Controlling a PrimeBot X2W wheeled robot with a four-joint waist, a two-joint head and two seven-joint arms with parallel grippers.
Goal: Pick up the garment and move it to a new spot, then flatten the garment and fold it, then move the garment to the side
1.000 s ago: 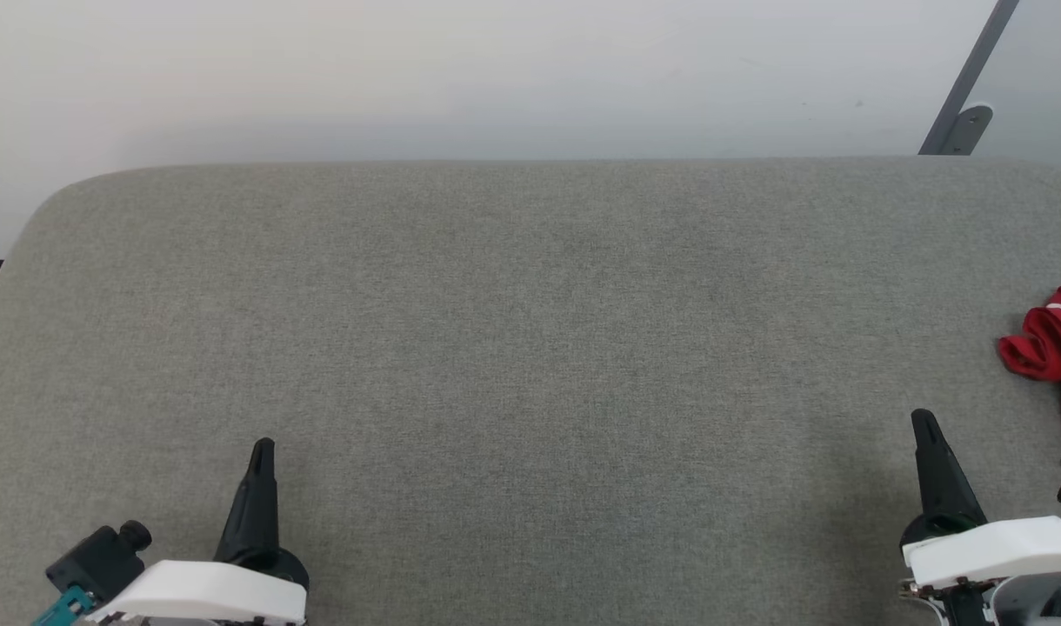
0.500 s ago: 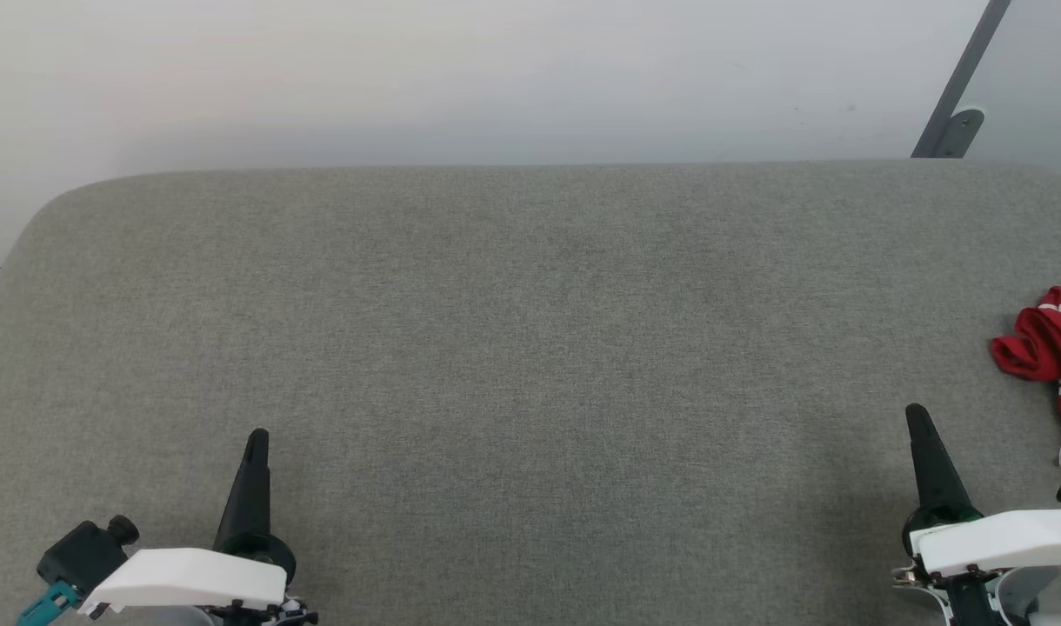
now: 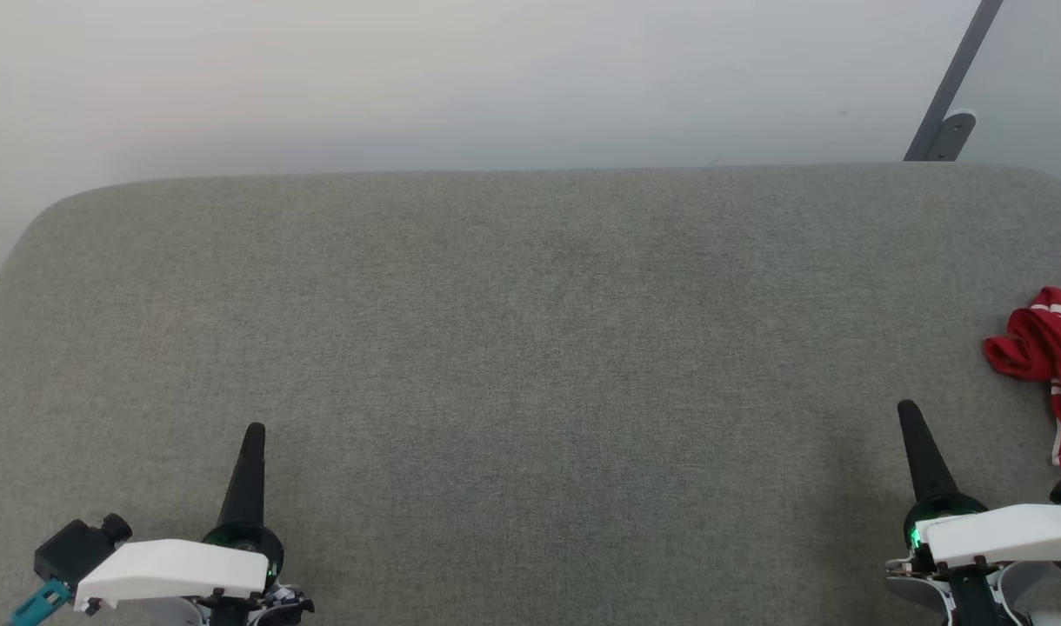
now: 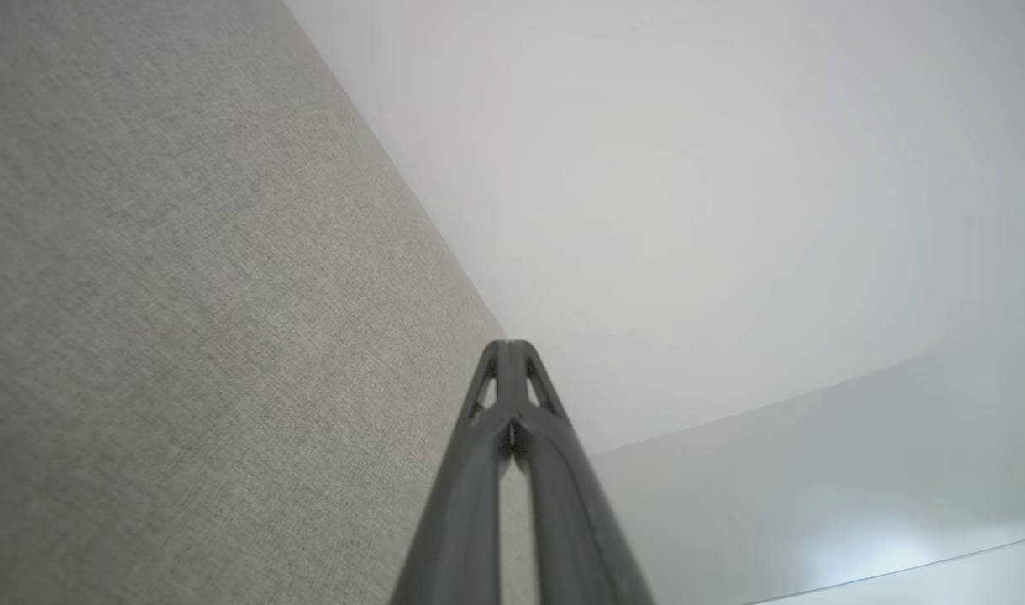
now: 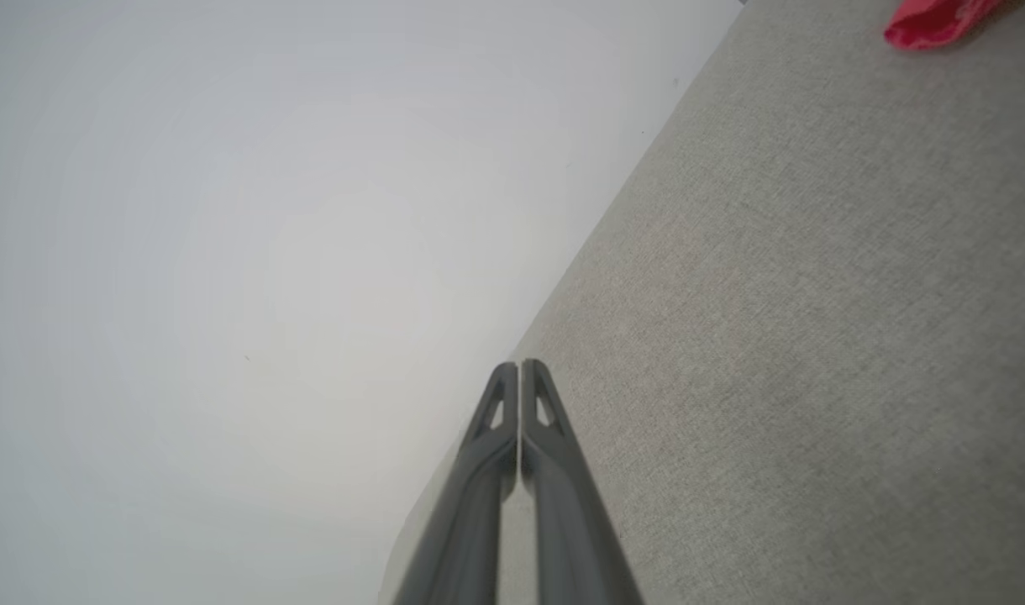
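Garment (image 3: 1037, 346), red w/ red-and-white striped trim, lies bunched up on the desk (image 3: 530, 330) at its R side, partly cut off by the head view's edge. In R wrist view a red bit of the garment (image 5: 933, 21) shows on the desk's grey fabric top. L tool (image 3: 253, 435) is over the desk's near-L part; in L wrist view the L tool (image 4: 509, 346) has fingers together, tips touching, nothing btwn them. R tool (image 3: 908, 409) is over the desk's near-R part, near the garment but apart from it; in R wrist view the R tool (image 5: 520, 366) is likewise closed tip to tip, empty. Both point toward the desk's far edge. Pale wall (image 3: 496, 78) runs behind that edge; grey metal bracket (image 3: 946, 135) stands at the desk's far-R corner
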